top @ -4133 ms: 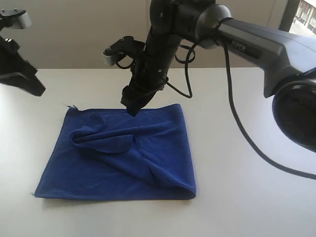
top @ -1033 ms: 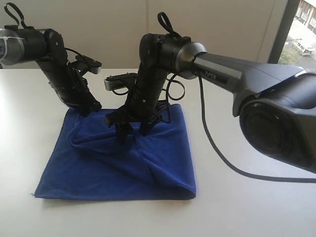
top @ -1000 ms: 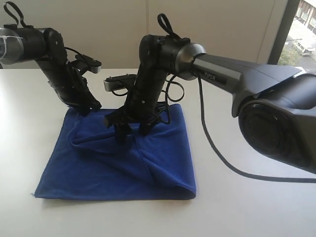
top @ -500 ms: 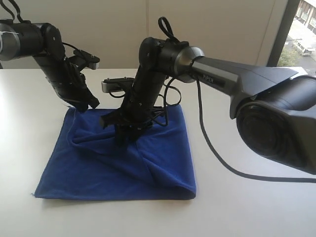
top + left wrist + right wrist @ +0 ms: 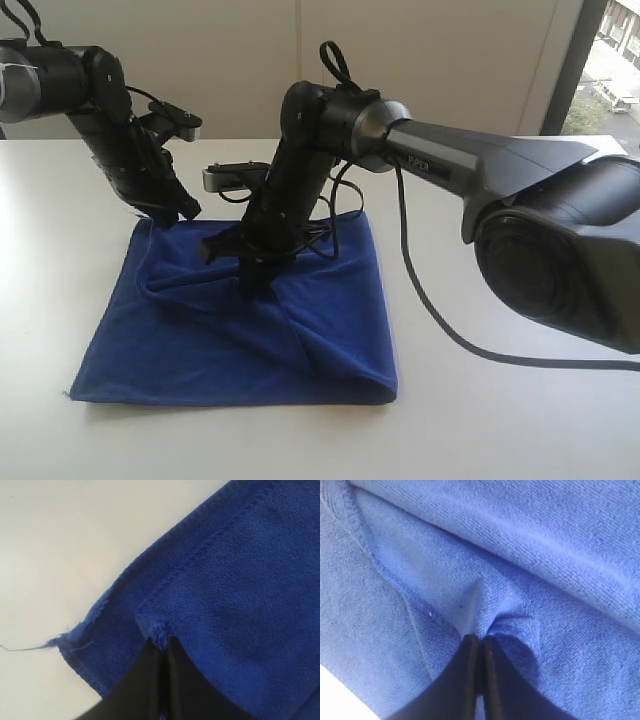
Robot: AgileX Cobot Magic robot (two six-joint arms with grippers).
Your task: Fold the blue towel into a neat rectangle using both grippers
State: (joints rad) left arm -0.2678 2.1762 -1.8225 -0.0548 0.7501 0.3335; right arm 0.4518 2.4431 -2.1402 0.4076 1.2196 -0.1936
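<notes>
Right black gripper (image 5: 481,641) clamped on a raised fold of deep royal-blue terry towel (image 5: 300,330), near its middle. Left black gripper (image 5: 161,642) likewise clamped, on the towel's far left corner. Towel rumpled on white table (image 5: 480,430), short of the far edge.

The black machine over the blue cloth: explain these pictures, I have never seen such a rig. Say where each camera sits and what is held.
It is a robot with two black arms. The wide picture comes from a camera off the arms; each close-up from a camera on one wrist. A rumpled blue towel lies on a white table. The left arm has its jaws shut on a far corner of the towel; the right arm has its jaws shut on a pinch of cloth nearer the middle.
</notes>
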